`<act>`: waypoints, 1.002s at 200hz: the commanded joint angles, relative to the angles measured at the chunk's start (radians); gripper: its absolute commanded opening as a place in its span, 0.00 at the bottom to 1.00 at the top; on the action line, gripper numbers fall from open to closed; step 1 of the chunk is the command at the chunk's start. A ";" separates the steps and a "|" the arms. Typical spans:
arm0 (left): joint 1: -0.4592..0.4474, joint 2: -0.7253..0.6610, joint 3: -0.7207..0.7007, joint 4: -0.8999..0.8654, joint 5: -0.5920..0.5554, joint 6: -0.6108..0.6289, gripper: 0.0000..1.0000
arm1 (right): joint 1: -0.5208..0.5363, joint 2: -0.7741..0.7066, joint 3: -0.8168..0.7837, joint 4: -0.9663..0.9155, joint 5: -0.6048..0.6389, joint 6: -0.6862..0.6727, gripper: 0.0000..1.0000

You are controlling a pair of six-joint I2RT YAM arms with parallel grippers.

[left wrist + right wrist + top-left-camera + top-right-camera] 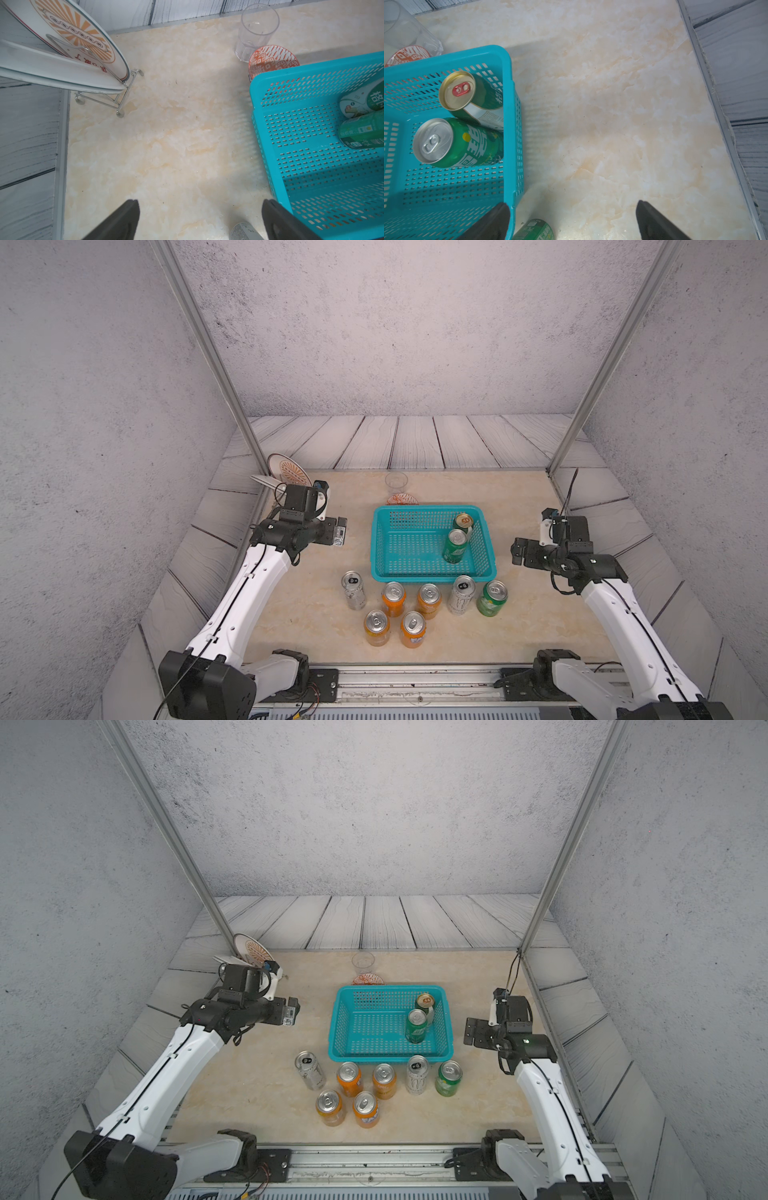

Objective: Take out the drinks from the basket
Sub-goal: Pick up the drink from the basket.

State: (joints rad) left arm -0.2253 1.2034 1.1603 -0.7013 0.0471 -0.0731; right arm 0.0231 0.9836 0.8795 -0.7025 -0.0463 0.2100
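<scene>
basket (428, 510): 2 green cans (455, 547) | desk (299, 614): 4 orange cans (393, 599), 2 silver cans (462, 597), 1 green can (491, 599) | left fingers (124, 220), right fingers (654, 222): released

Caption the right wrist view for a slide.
Gold-topped can and green can in the basket; open right gripper beside it.

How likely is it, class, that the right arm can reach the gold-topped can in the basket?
Probably yes. The right gripper is open, just outside the basket wall nearest the gold-topped can, whose top is uncovered. The green can close beside it may crowd one finger.
</scene>
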 commanded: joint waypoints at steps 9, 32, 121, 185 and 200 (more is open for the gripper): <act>0.040 -0.030 -0.028 0.068 0.074 -0.057 0.99 | 0.001 0.024 0.026 -0.013 -0.087 -0.021 0.99; 0.062 -0.040 -0.034 0.075 0.082 -0.066 0.99 | 0.006 0.045 0.042 -0.019 -0.112 -0.004 0.99; 0.103 -0.047 -0.066 0.099 0.132 -0.083 0.99 | 0.216 0.181 0.170 -0.011 0.007 0.055 0.99; 0.110 -0.040 -0.074 0.106 0.150 -0.079 0.99 | 0.377 0.352 0.277 0.003 0.059 0.077 0.99; 0.112 -0.039 -0.076 0.107 0.149 -0.078 0.99 | 0.404 0.393 0.296 0.008 0.067 0.087 0.99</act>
State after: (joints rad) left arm -0.1246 1.1648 1.0973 -0.6006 0.1852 -0.1474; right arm 0.3904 1.3251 1.1358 -0.6983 -0.0189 0.2726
